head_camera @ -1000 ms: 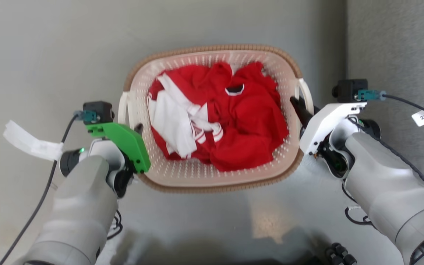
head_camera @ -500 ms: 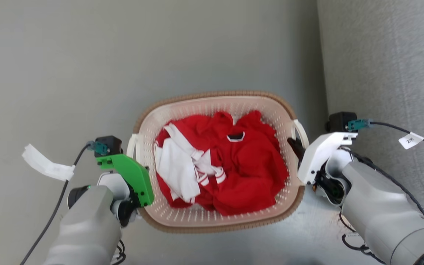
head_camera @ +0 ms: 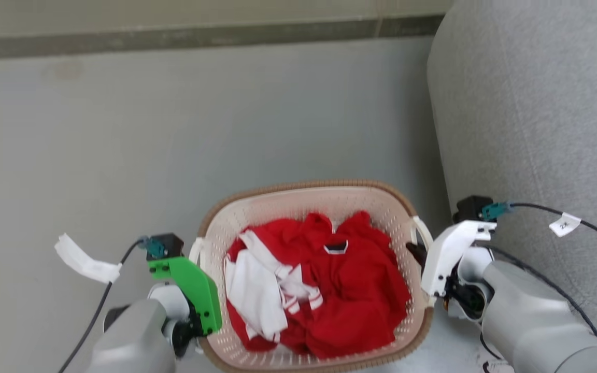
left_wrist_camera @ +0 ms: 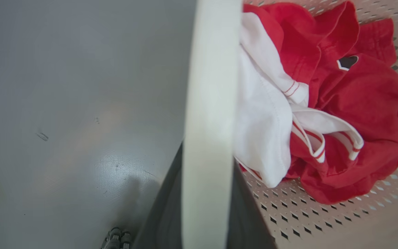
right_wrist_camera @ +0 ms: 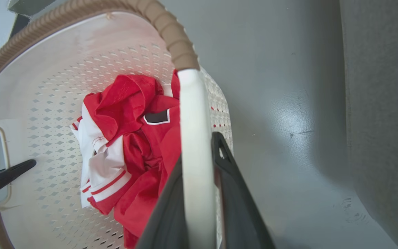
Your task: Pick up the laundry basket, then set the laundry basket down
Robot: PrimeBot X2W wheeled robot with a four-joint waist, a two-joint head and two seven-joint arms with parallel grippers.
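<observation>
Where jaws pinch laundry basket [head_camera: 309,185], tag [head_camera: 564,225] — illegible

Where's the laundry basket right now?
Low centre of the head view: the laundry basket is between the left gripper and right gripper, each clamped on a white side handle, with grey upholstery just to its right.

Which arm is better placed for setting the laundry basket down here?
Left, marginally. Left pincer and right pincer are each shut on the laundry basket, so both must lower it; but the left has bare floor beside it, the right sits close to grey upholstery.
</observation>
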